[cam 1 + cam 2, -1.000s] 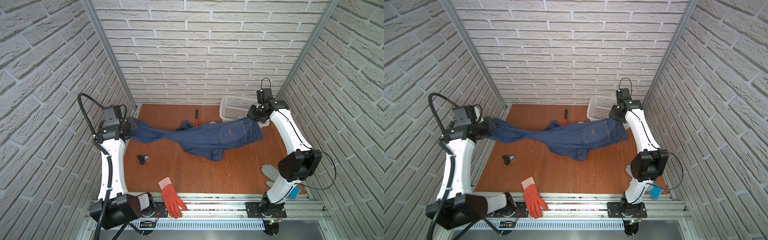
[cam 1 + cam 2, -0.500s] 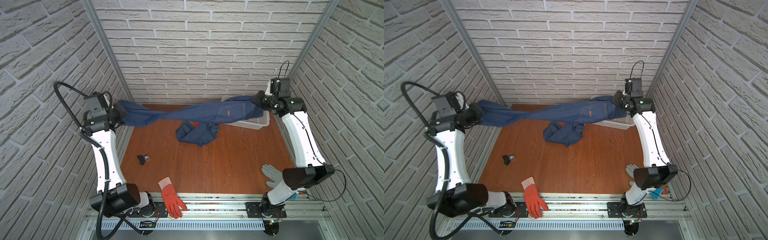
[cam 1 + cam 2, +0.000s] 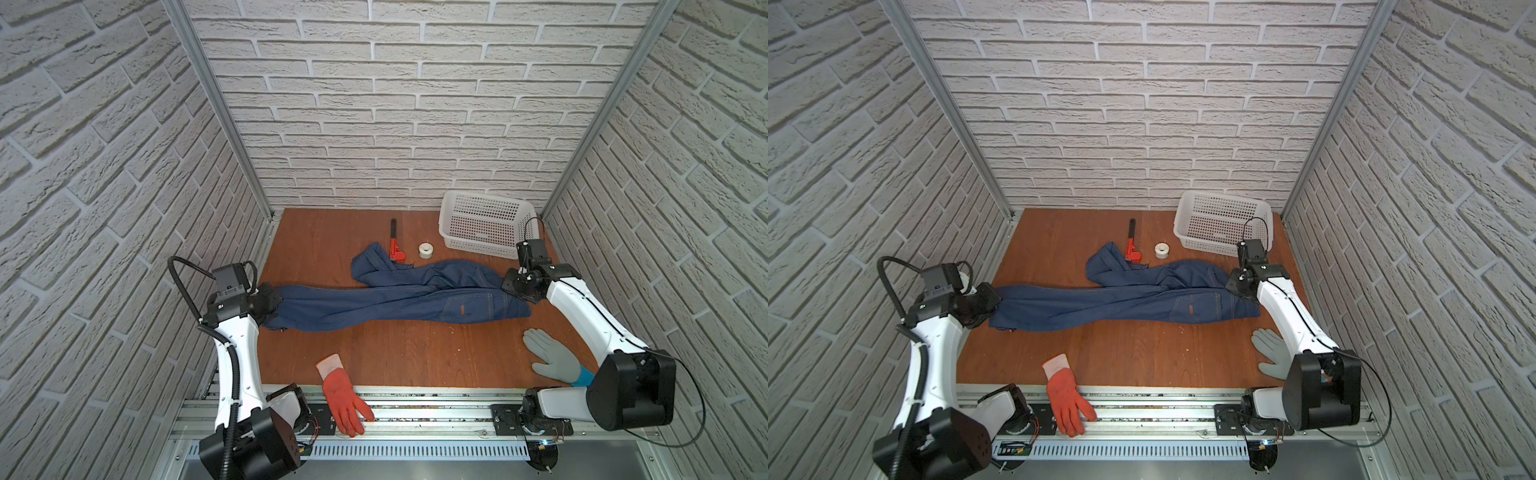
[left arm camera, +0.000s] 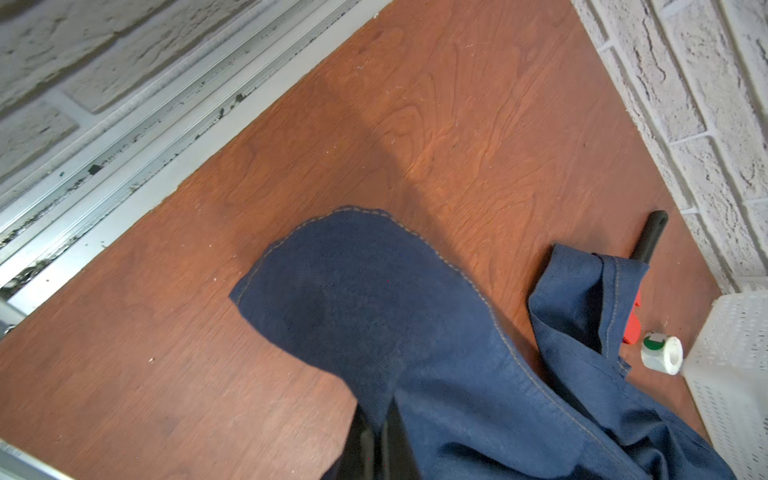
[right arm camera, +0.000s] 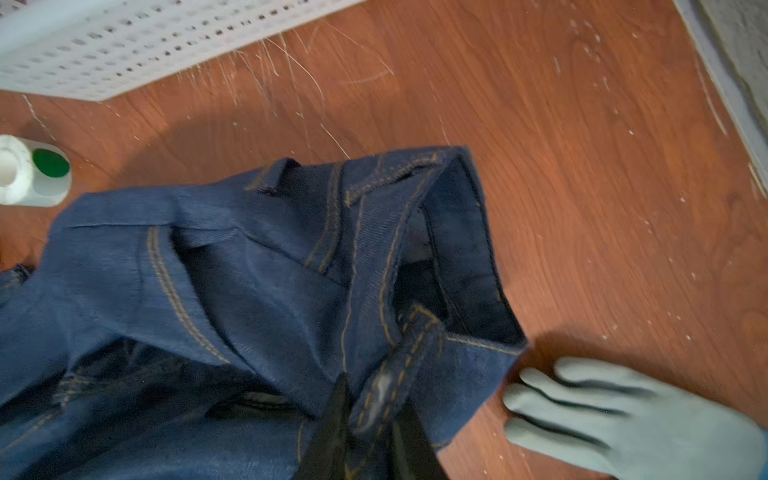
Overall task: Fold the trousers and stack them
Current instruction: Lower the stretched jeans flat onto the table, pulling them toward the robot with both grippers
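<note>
The trousers, dark blue jeans with tan stitching, lie stretched left to right across the wooden table. One leg is bunched toward the back near the wrench. My left gripper is low at the table's left edge, shut on a leg end. In the left wrist view the trousers are pinched in the left gripper. My right gripper is at the waist end. In the right wrist view the trousers' waistband runs between the right gripper's dark fingers.
A white perforated basket stands at the back right. A red pipe wrench and a white tape roll lie just behind the trousers. An orange-red glove overhangs the front rail. A grey glove lies front right.
Half a second ago the trousers hung in the air between the raised grippers near the back. Both arms have come down and forward, and the trousers now lie stretched on the table.
</note>
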You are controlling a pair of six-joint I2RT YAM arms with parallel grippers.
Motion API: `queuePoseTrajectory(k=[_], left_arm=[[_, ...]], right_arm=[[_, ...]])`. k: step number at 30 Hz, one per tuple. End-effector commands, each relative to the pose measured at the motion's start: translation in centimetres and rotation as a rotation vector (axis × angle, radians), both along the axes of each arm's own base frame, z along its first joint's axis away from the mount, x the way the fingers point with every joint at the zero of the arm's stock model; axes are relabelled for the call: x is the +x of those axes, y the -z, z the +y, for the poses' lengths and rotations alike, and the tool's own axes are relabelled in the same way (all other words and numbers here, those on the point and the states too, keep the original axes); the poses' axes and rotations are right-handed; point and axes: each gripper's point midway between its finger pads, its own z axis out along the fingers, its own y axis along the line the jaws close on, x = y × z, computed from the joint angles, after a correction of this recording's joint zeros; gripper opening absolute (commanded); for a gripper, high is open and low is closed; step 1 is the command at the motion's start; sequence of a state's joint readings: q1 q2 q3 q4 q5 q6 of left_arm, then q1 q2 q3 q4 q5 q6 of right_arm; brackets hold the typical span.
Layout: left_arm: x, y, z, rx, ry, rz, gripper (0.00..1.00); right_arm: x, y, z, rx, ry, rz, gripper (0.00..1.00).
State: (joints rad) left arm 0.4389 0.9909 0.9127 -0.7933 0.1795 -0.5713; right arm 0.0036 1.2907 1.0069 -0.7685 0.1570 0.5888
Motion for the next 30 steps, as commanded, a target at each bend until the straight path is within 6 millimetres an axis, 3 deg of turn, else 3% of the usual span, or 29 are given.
queuePoseTrajectory(k=[1, 5, 7, 10, 12, 13, 14, 17, 22, 26, 30], left_arm=[[-1.4, 0.3, 1.0, 0.051, -0.035, 0.028, 0.00], [-2.9, 0.6, 1.1, 0.063, -0.056, 0.065, 0.00], [-3.5, 0.7, 1.3, 0.070, -0.069, 0.080, 0.01], [-4.3, 0.5, 1.6, 0.073, -0.099, 0.085, 0.10], [-4.5, 0.3, 1.6, 0.071, -0.107, 0.080, 0.27], [-4.5, 0.2, 1.5, 0.069, -0.106, 0.076, 0.42], [-4.5, -0.1, 1.5, 0.068, -0.105, 0.068, 0.52], [-4.1, -1.1, 1.3, 0.062, -0.100, 0.036, 0.69], [-2.7, -3.2, 0.4, 0.025, -0.048, -0.044, 0.78], [-1.6, -3.9, -0.5, -0.020, -0.004, -0.086, 0.79], [-1.8, -3.5, -0.4, -0.013, -0.003, -0.070, 0.79]], right_arm=[[-2.0, -0.9, -1.2, -0.032, 0.084, -0.038, 0.24], [-5.5, -0.2, -1.6, -0.033, 0.138, -0.002, 0.36], [-7.0, 0.1, -1.7, -0.029, 0.166, 0.013, 0.47], [-8.5, 0.3, -2.0, -0.036, 0.201, 0.024, 0.56], [-8.9, -0.2, -2.3, -0.048, 0.218, 0.009, 0.58], [-9.0, -0.5, -2.5, -0.055, 0.229, -0.003, 0.59], [-8.8, -1.0, -2.6, -0.060, 0.233, -0.021, 0.60], [-7.3, -2.4, -3.1, -0.080, 0.241, -0.076, 0.63], [-2.6, -4.0, -2.6, -0.073, 0.183, -0.128, 0.69], [-0.4, -2.0, -0.9, 0.021, 0.146, -0.066, 0.70], [-0.9, 0.4, -0.7, 0.028, 0.153, 0.047, 0.70]])
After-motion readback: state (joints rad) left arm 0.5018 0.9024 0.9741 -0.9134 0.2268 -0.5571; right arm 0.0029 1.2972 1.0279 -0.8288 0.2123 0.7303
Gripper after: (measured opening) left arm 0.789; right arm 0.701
